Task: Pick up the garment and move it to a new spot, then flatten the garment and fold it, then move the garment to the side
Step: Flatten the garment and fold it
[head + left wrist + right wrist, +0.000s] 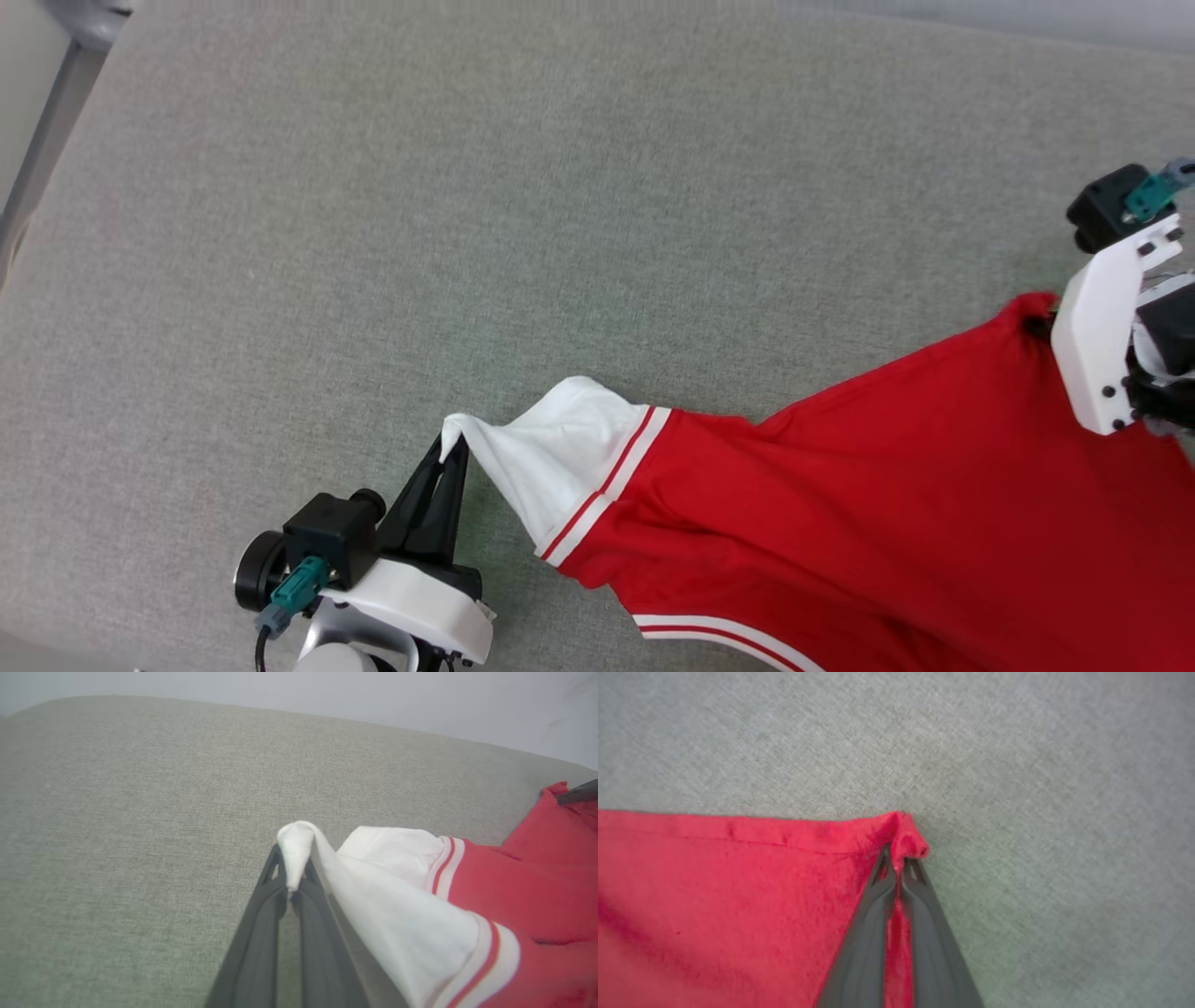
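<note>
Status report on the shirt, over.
Left claw shut on shirt sleeve. Right claw shut on its red corner. Draped across grey surface, nothing blocking.

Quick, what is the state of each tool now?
Left tool: closed on the jersey, at its white sleeve tip.
Right tool: closed on the jersey's red hem corner.

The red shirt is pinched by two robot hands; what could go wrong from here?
The left hand pinches only the very tip of the white sleeve; a pull might slip it free. The right hand grips a small bunched corner of the red hem, which could also slide out. The shirt is creased between them, so it may lie wrinkled.
</note>
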Motion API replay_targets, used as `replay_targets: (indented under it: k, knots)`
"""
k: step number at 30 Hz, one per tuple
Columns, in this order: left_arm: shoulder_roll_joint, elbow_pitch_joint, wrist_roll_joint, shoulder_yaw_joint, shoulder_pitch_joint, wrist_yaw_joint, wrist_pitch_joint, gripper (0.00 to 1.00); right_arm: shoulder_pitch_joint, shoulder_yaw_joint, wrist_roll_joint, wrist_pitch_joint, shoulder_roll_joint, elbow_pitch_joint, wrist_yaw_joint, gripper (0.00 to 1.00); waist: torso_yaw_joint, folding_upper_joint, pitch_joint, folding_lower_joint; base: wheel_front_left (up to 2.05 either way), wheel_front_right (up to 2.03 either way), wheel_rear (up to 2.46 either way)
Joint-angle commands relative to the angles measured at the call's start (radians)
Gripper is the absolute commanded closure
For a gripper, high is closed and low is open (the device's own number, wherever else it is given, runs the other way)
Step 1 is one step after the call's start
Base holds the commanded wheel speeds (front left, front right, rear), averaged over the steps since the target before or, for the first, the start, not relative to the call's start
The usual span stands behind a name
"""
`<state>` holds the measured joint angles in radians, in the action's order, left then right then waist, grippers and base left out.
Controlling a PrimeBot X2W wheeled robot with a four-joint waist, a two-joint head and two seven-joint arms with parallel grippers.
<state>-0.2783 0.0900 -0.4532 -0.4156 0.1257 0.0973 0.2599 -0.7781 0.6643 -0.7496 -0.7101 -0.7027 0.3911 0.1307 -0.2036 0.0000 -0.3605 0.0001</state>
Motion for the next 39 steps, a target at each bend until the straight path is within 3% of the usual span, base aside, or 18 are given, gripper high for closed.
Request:
replay_targets:
  k: [1,8,17,28,39]
  knots:
    - [-0.010,-0.002,0.001,0.006,-0.010,0.000,0.006,1.00,-0.002,0.006,-0.010,0.029,0.011,-0.002,0.000,1.00,0.024,0.0000,0.044,-0.0001,0.00,0.00,0.00]
    - [-0.044,-0.036,0.004,0.038,-0.040,0.017,0.007,1.00,-0.005,0.010,-0.043,0.238,0.008,-0.022,0.000,1.00,0.079,0.0000,0.152,-0.0001,0.00,0.00,0.00]
    - [-0.119,-0.158,0.014,0.097,0.019,0.020,-0.017,1.00,0.016,-0.080,-0.045,0.429,0.017,-0.067,0.000,1.00,0.140,0.0000,0.261,-0.0001,0.00,0.00,0.00]
    - [-0.178,-0.265,0.029,0.127,0.344,-0.027,-0.129,1.00,-0.049,-0.257,0.058,0.495,0.088,-0.116,0.000,1.00,0.192,0.0000,0.271,-0.0001,0.00,0.00,0.00]
    - [-0.155,-0.192,0.038,0.116,0.785,-0.090,-0.222,1.00,-0.261,-0.417,0.198,0.449,0.170,-0.159,0.000,1.00,0.209,0.0000,0.090,-0.0001,0.00,0.00,0.00]
